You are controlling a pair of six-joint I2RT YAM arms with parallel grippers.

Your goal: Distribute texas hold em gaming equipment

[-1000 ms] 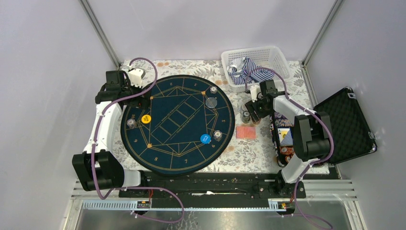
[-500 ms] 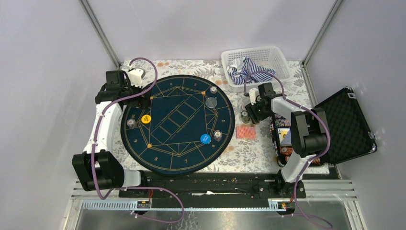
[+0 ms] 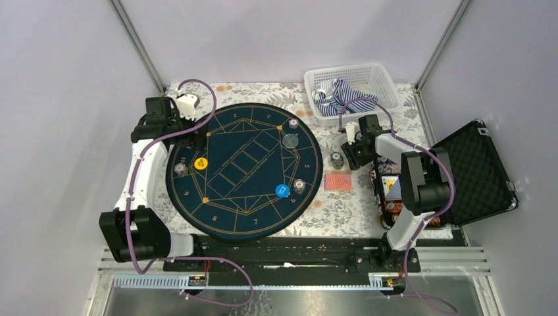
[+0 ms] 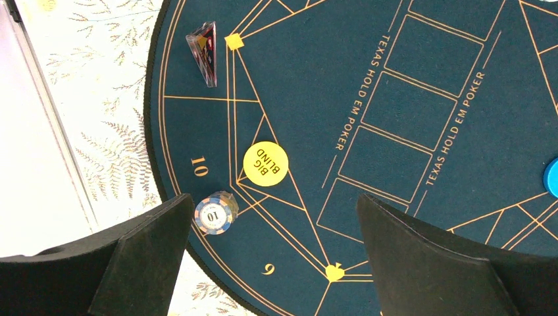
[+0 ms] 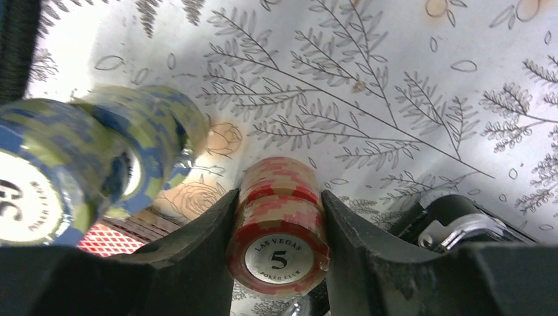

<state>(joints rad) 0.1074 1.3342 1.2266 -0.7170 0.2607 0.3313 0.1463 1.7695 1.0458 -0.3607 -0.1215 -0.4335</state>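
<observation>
Beside the mat (image 3: 227,207), right tool (image 5: 277,201) tight around red chip stack (image 5: 279,237).

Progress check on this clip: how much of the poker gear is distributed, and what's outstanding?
Done: chip stacks sit around the mat, with the yellow Big Blind disc and blue disc placed. In hand: the right gripper is shut on a red chip stack marked 5, off the mat. Left: a blue-green chip stack and the red-backed cards lie on the floral cloth; the left gripper hovers open, empty.
</observation>
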